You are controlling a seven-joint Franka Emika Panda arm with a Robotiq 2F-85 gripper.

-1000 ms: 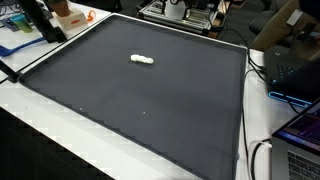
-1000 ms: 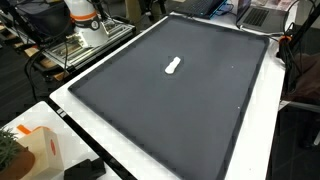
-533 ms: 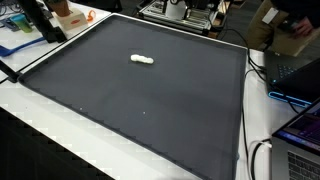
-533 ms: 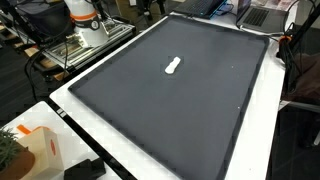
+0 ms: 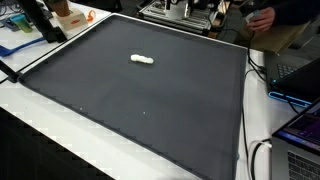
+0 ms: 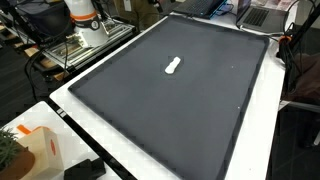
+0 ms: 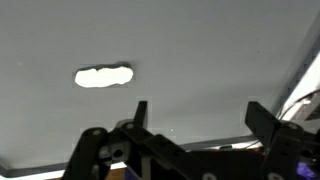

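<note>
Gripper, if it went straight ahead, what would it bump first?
Probably the bare dark mat. The open gripper points at it; the small white piece lies off to the side. Depth is hard to judge.

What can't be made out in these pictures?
The white piece on the dark mat: too small in both exterior views, blurred in the wrist view; what it is remains unclear.
The gripper: only its open fingers show in the wrist view; it is at most barely in frame at the top edge of both exterior views.
The person: cut off by an exterior view's top edge.
</note>
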